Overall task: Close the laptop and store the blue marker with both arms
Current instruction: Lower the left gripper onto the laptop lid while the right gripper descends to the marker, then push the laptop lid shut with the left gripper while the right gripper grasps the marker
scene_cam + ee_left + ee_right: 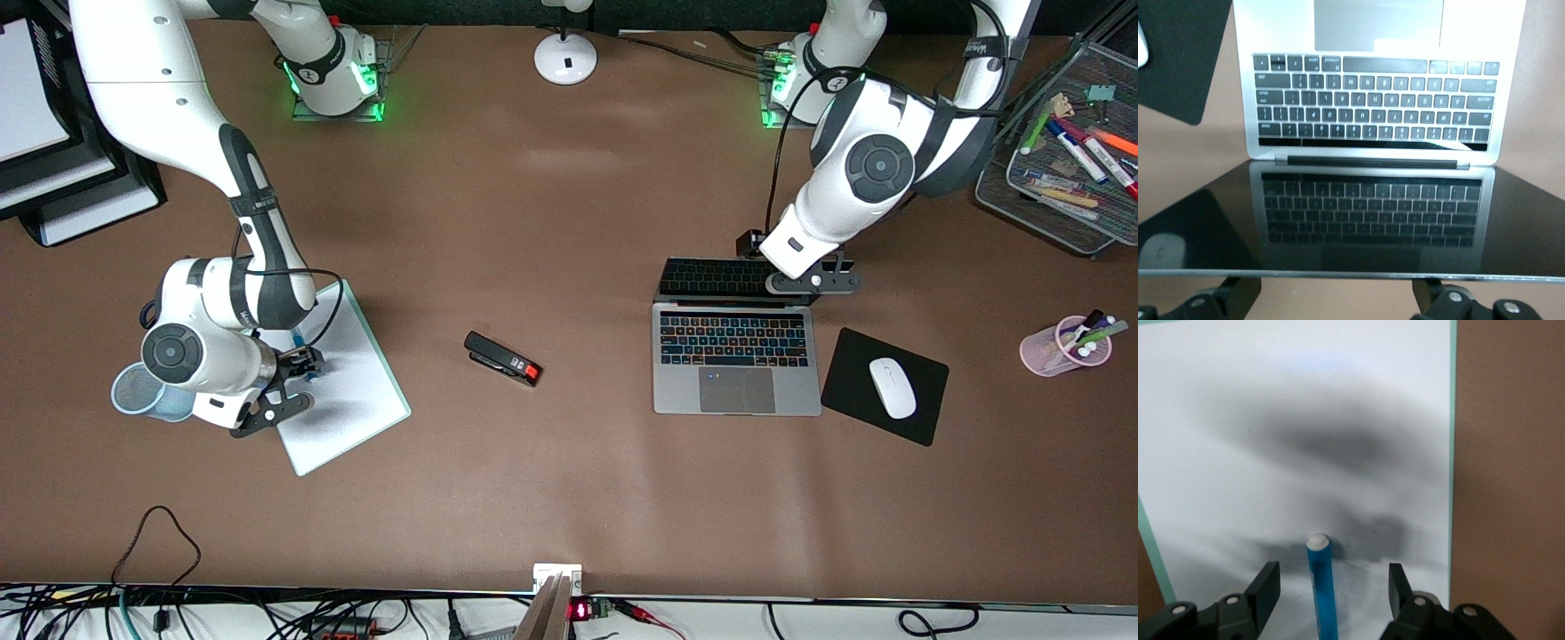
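Note:
The laptop lies open toward the left arm's end of the table, its black screen leaning back toward the arm bases. My left gripper sits at the screen's top edge, open, with its fingers wide apart just past that edge. The blue marker lies on the white clipboard toward the right arm's end. My right gripper hangs low over it, open, one finger on each side of the marker with a gap on both. In the front view the right gripper hides most of the marker.
A black stapler lies mid-table. A white mouse rests on a black pad beside the laptop. A pink cup of pens and a mesh tray stand near the left arm. A blue mesh cup sits beside the clipboard.

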